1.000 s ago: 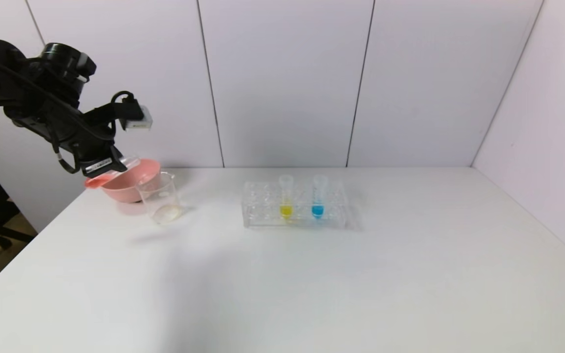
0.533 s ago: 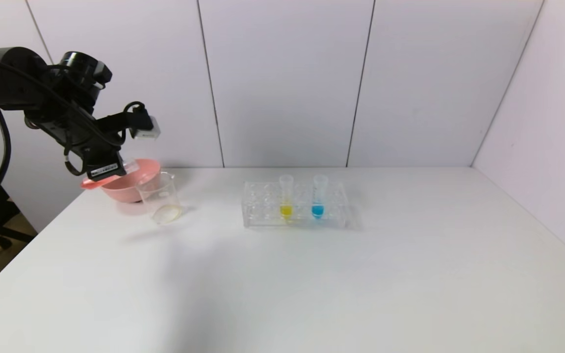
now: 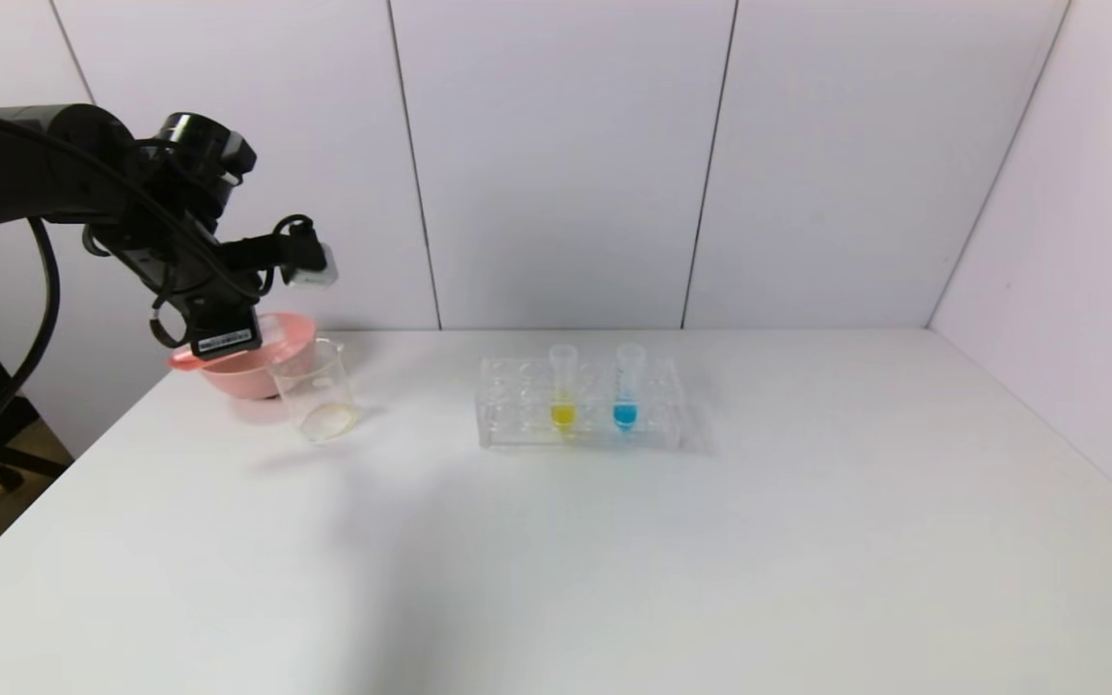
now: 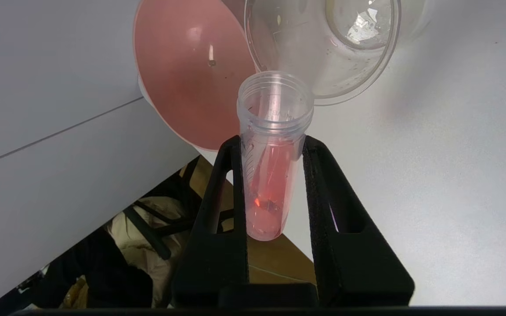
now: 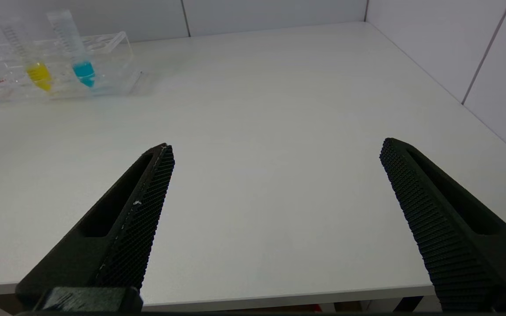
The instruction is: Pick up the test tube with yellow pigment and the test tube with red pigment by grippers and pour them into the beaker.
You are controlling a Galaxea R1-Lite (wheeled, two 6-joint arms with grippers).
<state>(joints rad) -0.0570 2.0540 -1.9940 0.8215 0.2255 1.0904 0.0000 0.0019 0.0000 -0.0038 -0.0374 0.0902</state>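
on the white tabletop (image 3: 614, 541) the pink bowl (image 3: 291, 338) and the beaker (image 3: 313, 386) sit at my left, well apart from the rack (image 3: 580, 410) holding the yellow tube (image 3: 563, 386) and a blue one. my left gripper (image 4: 275, 145), fingers pinching the red tube (image 4: 270, 175), has barely moved over the last second, and the tube's mouth now sits just over the beaker's rim, ready to pour, i judge. my right gripper (image 5: 275, 193) hangs low at the tabletop's near edge, fingers spread wide.

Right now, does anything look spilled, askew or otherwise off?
Nothing spilled. The left hand grips the test tube with red pigment, tipped on purpose, its mouth near the beaker beside the pink bowl. The yellow tube and blue tube stand in the rack.
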